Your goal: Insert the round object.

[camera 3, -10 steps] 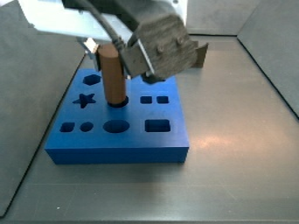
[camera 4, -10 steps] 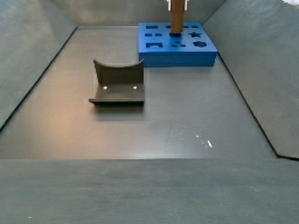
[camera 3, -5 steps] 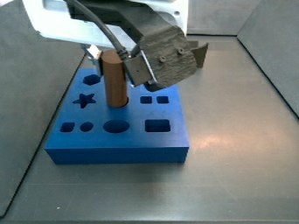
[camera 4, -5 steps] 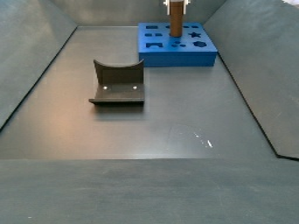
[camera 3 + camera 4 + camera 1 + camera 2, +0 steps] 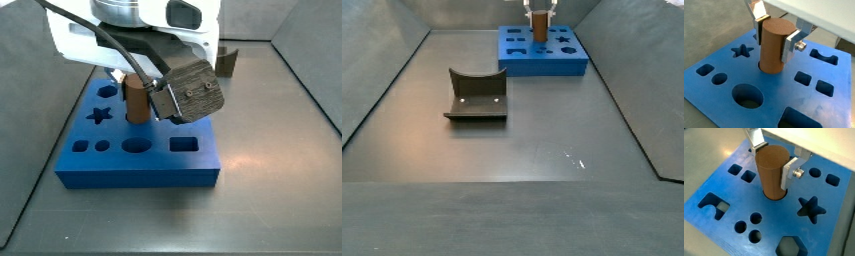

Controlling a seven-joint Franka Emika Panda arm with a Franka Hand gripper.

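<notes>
Your gripper (image 5: 774, 34) is clamped on the upright round object (image 5: 774, 46), whose lower end sits inside the blue block's (image 5: 724, 62) central round hole; its long axis runs straight down from the gripper.

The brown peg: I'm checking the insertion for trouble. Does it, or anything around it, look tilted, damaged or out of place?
Nothing stands out. The brown peg stands upright with its lower end in a round hole of the blue block, between the fingers of the gripper. The block shows no damage. The dark olive block lies apart on the floor.
</notes>
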